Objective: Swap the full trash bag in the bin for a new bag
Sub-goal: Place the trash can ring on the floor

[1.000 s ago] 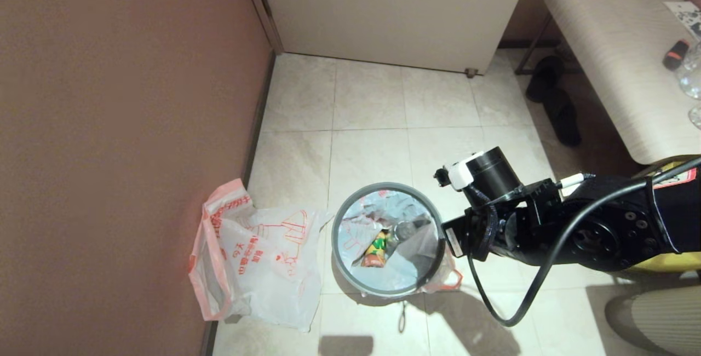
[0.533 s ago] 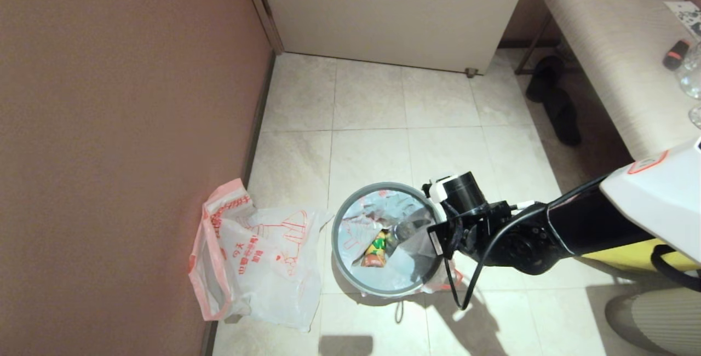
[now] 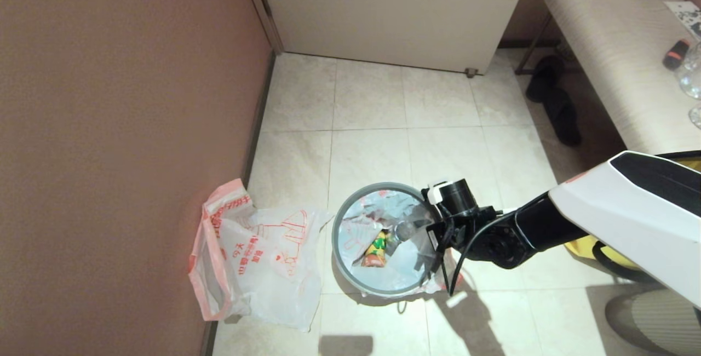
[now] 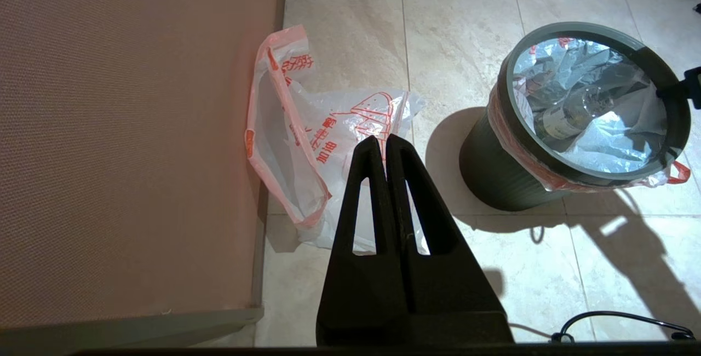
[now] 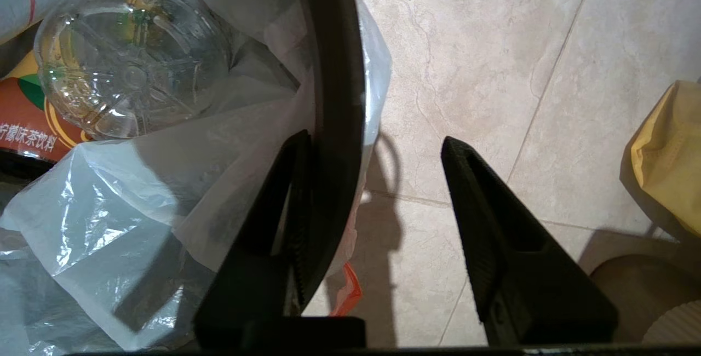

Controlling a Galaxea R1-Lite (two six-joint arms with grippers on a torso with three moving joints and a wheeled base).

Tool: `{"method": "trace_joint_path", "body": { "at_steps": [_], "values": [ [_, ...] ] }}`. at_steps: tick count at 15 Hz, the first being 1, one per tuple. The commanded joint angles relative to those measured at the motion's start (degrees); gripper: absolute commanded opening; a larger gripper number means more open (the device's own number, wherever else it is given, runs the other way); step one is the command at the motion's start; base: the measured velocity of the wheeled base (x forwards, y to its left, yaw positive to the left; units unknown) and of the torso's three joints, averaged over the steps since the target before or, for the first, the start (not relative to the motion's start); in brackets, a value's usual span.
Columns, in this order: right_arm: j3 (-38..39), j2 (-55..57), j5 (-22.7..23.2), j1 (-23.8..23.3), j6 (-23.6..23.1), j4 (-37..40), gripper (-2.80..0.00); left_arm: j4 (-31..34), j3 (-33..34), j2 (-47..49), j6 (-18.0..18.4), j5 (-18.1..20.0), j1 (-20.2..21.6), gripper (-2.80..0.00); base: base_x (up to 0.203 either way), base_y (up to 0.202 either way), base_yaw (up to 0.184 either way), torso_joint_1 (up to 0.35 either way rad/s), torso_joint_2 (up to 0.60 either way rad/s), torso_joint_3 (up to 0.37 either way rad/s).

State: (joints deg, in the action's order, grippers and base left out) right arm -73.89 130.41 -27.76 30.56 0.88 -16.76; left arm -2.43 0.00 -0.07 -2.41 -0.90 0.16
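Observation:
The black bin (image 3: 424,280) with its grey ring (image 3: 383,185) stands on the tiled floor. The full trash bag (image 3: 356,230) lines it, with a yellow-green wrapper (image 3: 377,249) and a clear bottle (image 5: 131,65) inside. My right gripper (image 5: 374,138) is open and straddles the ring (image 5: 334,71) on the bin's right side, one finger inside against the bag (image 5: 109,224), the other outside over the floor. The new bag (image 3: 263,257) lies crumpled by the left wall. In the left wrist view my left gripper (image 4: 386,139) hangs shut above the new bag (image 4: 306,126), holding nothing.
A brown wall (image 3: 120,126) runs down the left and a door (image 3: 383,11) closes the far end. A beige bench (image 3: 619,55) with dark slippers (image 3: 558,109) beneath it stands at the right. A yellow bag (image 5: 668,148) sits on the floor right of the bin.
My right arm has dropped and moved left to the bin's right rim, so its open fingers now straddle the ring. The bags and bin have not moved.

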Motion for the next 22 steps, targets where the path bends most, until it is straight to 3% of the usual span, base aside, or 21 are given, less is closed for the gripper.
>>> {"method": "trace_joint_path", "body": {
  "at_steps": [1, 9, 16, 22],
  "values": [
    [-0.12, 1.41, -0.19, 0.02, 0.04, -0.07, -2.80, -0.04, 0.00, 0.07, -0.05, -0.06, 0.02, -2.80, 0.000, 0.000, 0.000, 0.000, 0.00, 0.000],
    [-0.12, -4.24, -0.39, 0.81, -1.09, 0.75, -2.80, -0.04, 0.00, 0.07, -0.05, -0.06, 0.02, -2.80, 0.000, 0.000, 0.000, 0.000, 0.00, 0.000],
    [0.24, -13.19, -0.53, 4.11, -0.44, 7.66, -2.80, -0.04, 0.00, 0.07, -0.03, -0.05, 0.02, -2.80, 0.000, 0.000, 0.000, 0.000, 0.00, 0.000],
    [8.00, -33.30, -0.36, 4.45, 6.49, 21.86, -2.80, -0.04, 0.00, 0.07, -0.03, -0.06, 0.02, -2.80, 0.000, 0.000, 0.000, 0.000, 0.00, 0.000]
  ]
}}
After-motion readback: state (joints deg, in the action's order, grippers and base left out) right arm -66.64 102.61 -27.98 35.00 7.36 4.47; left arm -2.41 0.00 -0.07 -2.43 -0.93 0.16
